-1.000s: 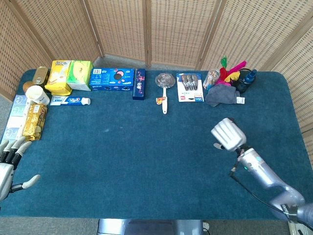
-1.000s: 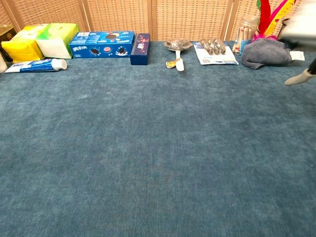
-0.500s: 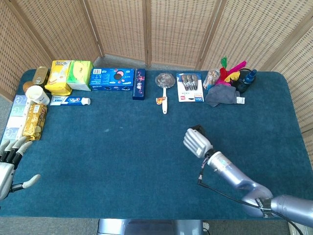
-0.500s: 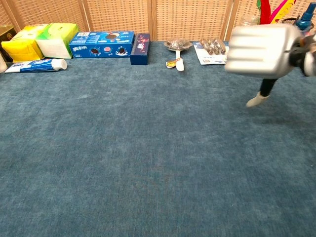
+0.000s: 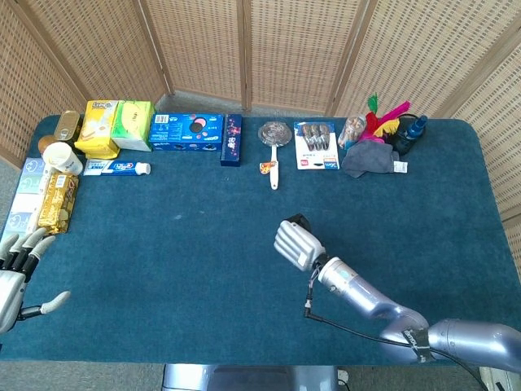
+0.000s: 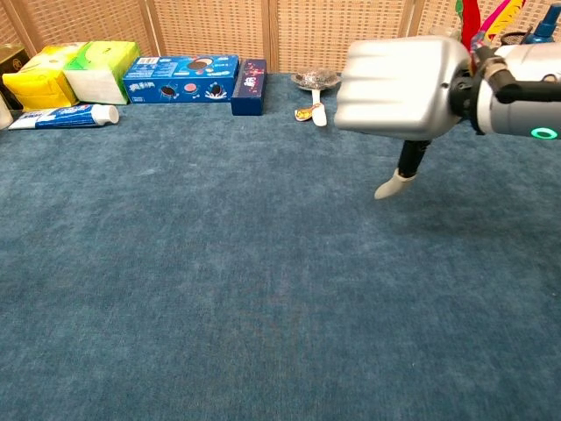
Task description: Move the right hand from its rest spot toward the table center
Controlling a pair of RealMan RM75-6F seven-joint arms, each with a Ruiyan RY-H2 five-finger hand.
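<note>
While the left hand (image 5: pixel 18 273) lies at the table's (image 5: pixel 203 269) 8 o'clock edge, fingers spread, grasping nothing, head view puts the right hand (image 5: pixel 297 243) near table center, just toward 5 o'clock. Chest view: right hand (image 6: pixel 399 86) above the cloth, holding nothing, thumb pointing down; finger curl unclear.

blue-covered table (image 5: pixel 203 269), boxes (image 5: pixel 186 131), toothpaste (image 5: pixel 116 168), strainer (image 5: pixel 274 138) along back edge
</note>
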